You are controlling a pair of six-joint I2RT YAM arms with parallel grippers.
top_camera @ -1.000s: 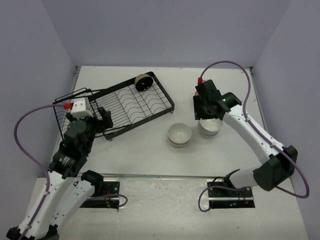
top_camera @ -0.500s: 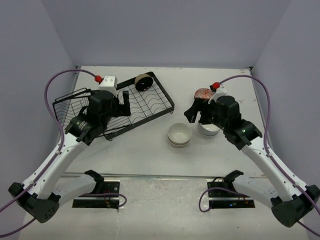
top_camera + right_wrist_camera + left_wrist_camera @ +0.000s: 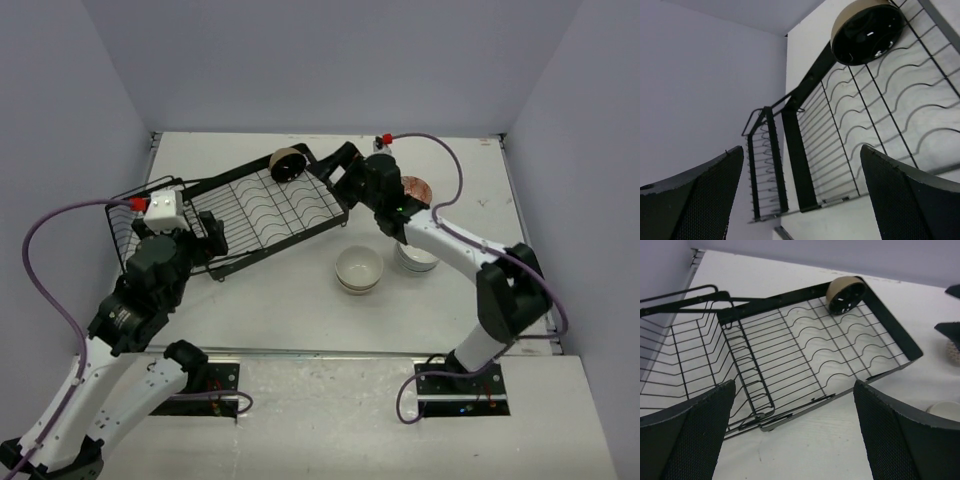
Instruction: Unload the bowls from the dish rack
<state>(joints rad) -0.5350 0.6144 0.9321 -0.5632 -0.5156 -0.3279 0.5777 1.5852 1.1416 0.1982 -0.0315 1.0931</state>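
The black wire dish rack [image 3: 262,205] lies at the back left. One beige bowl with a black inside [image 3: 287,165] stands on edge in its far right corner; it also shows in the left wrist view [image 3: 845,294] and the right wrist view [image 3: 867,31]. My right gripper [image 3: 335,168] is open and empty at the rack's right end, close to that bowl. My left gripper [image 3: 208,235] is open and empty over the rack's near edge [image 3: 805,402]. White bowls [image 3: 359,270] stand stacked on the table, with a second stack [image 3: 418,258] beside them. A red-brown speckled bowl [image 3: 416,189] sits behind the right arm.
The rack's deeper basket section [image 3: 135,225] is at its left end, near the left wall. The rack's slots [image 3: 880,115] hold nothing else that I can see. The table's front edge runs along a metal rail [image 3: 320,352].
My right arm has swung left from the bowl stacks to the rack's right end. My left arm has pulled back from over the rack to its near left edge.
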